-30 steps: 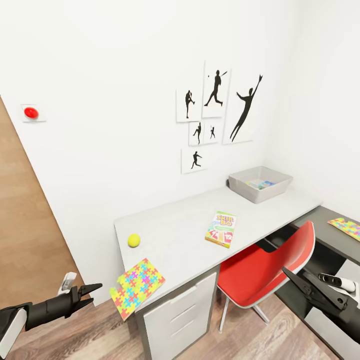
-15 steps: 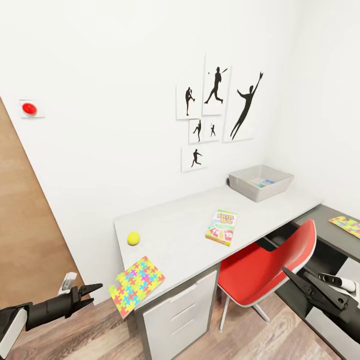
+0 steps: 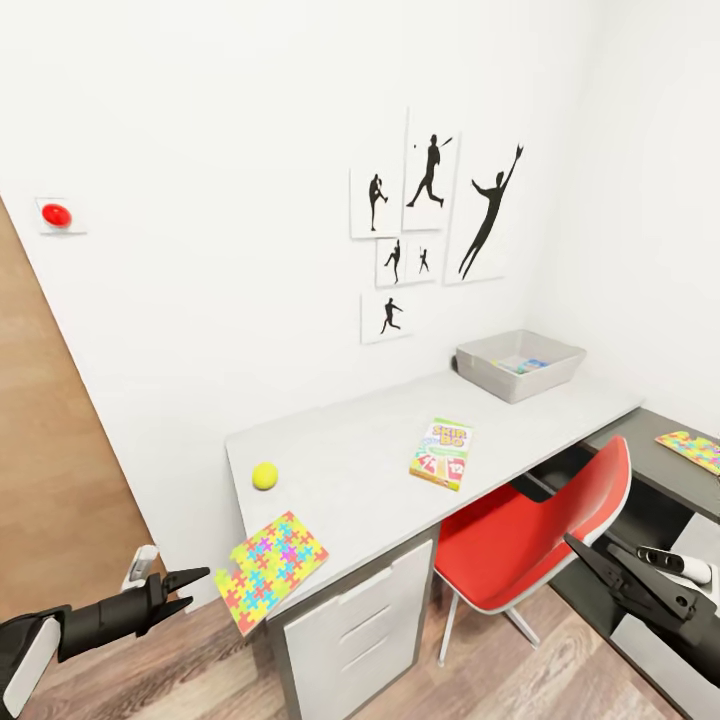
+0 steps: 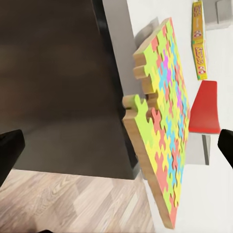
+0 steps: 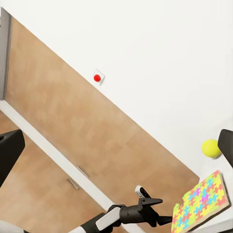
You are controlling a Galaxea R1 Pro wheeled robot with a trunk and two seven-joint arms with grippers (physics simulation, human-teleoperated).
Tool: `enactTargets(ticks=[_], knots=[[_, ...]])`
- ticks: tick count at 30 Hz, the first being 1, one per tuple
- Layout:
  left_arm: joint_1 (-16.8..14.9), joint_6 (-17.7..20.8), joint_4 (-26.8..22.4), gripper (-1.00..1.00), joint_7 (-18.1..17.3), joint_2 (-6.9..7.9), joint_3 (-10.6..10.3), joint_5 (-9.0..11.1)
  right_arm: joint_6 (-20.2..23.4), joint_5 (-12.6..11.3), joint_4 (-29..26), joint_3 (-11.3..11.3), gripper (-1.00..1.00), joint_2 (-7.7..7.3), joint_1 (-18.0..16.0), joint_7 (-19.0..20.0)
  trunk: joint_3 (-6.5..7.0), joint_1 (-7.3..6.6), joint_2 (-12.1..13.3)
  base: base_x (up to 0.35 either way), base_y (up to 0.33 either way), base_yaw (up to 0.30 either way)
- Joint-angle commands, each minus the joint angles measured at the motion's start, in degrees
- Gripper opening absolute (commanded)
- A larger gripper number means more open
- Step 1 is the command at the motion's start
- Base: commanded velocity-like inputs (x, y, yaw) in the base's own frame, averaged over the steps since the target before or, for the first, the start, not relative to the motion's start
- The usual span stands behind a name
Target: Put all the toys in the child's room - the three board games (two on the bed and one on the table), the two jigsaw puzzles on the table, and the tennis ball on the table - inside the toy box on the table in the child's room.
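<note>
Left gripper (image 3: pixel 190 587) — level, beside puzzle (image 3: pixel 270 567)

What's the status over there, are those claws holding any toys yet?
Left claw open, empty, just short of the jigsaw puzzle overhanging the table corner. Right claw open, empty. Red chair tucked at the table.

Bright, even, flat rendered light; white wall (image 3: pixel 230 250) nearly blown out, no glare. Soft faint shadows under the ball (image 3: pixel 264 476) and card game box (image 3: pixel 441 454) on the desk (image 3: pixel 350 470). Head view bends straight lines toward its edges; left wrist view soft and blurred on the puzzle (image 4: pixel 162 121) close up.
</note>
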Motion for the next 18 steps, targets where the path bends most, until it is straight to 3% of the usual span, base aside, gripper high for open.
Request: enactTargets(ticks=[1, 18], knots=[[0.0, 0.2, 0.0, 1.0, -0.1, -0.02, 0.1, 0.0, 0.4, -0.3, 0.0, 0.0, 1.0, -0.02, 0.0, -0.1, 0.02, 0.0, 0.0, 0.0, 0.0, -0.082], [0.0, 0.0, -0.1, 1.0, -0.2, -0.37, -0.8, 0.0, 0.4, -0.3, -0.1, 0.0, 1.0, -0.02, 0.0, -0.1, 0.85, 0.0, 0.0, -0.014, -0.009, -0.06]])
